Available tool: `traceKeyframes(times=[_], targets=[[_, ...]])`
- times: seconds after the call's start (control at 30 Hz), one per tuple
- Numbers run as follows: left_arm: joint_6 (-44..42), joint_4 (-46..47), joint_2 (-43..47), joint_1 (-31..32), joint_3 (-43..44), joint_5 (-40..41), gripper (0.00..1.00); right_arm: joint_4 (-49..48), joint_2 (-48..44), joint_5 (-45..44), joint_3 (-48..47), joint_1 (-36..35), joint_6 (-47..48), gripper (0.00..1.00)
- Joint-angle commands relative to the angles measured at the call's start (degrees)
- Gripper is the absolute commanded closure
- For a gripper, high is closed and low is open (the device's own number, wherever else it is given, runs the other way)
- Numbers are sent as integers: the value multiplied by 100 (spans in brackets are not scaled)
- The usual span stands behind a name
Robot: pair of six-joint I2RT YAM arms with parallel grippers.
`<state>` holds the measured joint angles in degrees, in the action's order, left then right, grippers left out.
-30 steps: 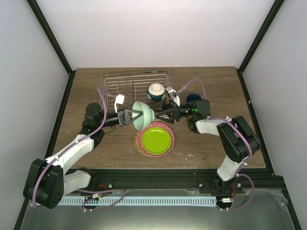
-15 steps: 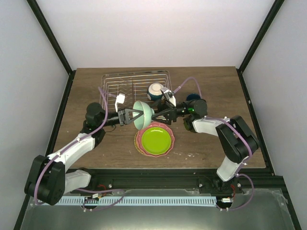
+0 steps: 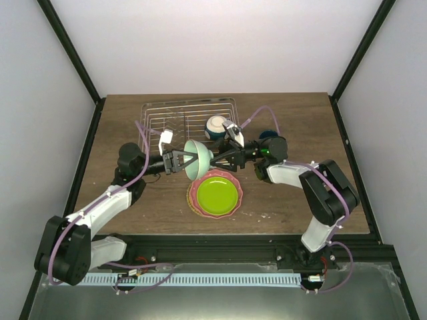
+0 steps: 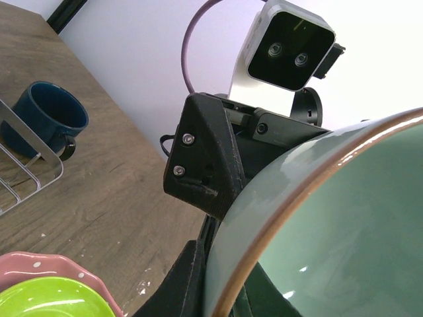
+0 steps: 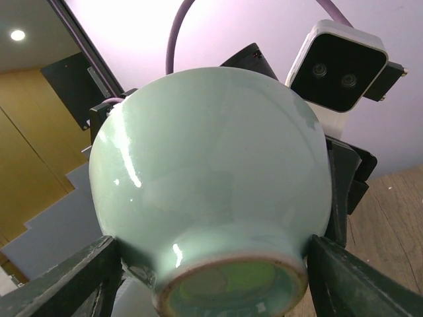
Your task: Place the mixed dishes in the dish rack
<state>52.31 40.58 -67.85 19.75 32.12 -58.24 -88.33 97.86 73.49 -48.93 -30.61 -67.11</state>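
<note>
Left gripper (image 3: 179,162) is pinching the pale mint bowl (image 3: 199,159) by its rim, aloft between the dish rack (image 3: 160,117) and the lime-green plate (image 3: 217,193), right gripper (image 3: 220,158) spread around its foot, so seat that second grip squarely before you release.

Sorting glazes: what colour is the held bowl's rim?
Brown, on the pale mint bowl; clearest in left wrist view.

A lab-style robot test cell: plain white wall panels (image 3: 220,47) and black frame posts (image 3: 70,50) enclose a wooden tabletop (image 3: 300,113).
</note>
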Motion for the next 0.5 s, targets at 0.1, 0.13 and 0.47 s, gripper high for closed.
traceKeyframes(times=[0.1,0.13,0.47], targets=[[59,468,-39,91,154,44,100,-1880,123,137,-117,-192,-4,23],[68,470,-52,91,169,55,100,-1880,132,144,-117,-199,0,23],[137,559,-113,91,240,53,100,-1880,223,149,-48,-217,44,24]])
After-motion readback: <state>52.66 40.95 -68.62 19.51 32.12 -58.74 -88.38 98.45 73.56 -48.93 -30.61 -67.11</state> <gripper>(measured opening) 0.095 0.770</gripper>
